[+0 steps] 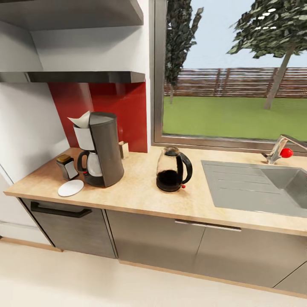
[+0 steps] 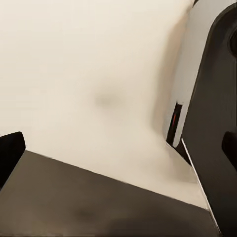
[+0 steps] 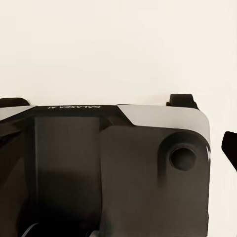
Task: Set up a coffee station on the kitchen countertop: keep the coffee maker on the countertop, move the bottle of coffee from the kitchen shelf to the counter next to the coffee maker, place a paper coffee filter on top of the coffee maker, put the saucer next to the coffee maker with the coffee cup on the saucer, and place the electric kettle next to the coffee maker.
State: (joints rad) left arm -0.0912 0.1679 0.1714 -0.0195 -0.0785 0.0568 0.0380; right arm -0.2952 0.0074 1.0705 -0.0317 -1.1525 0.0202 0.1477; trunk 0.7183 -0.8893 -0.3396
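so the coffee maker (image 1: 101, 149) wears its paper coffee filter (image 1: 82, 120), bottle of coffee (image 1: 67, 166) and saucer (image 1: 70, 188) beside it, electric kettle (image 1: 172, 169) near, cup missing; it needs fetching, gripper states unreadable.

The kitchen countertop (image 1: 140, 192) carries the coffee maker (image 1: 101, 149) toward its left end; the bottle of coffee (image 1: 67, 166) stands just left of the coffee maker, the saucer (image 1: 70, 188) lies flat in front of that bottle, near the coffee maker's base; a small beige box (image 1: 123, 149) sits behind the coffee maker; the electric kettle (image 1: 172, 169) stands to the coffee maker's right, apart from it; the steel sink (image 1: 260, 187) is inset beyond the kettle.
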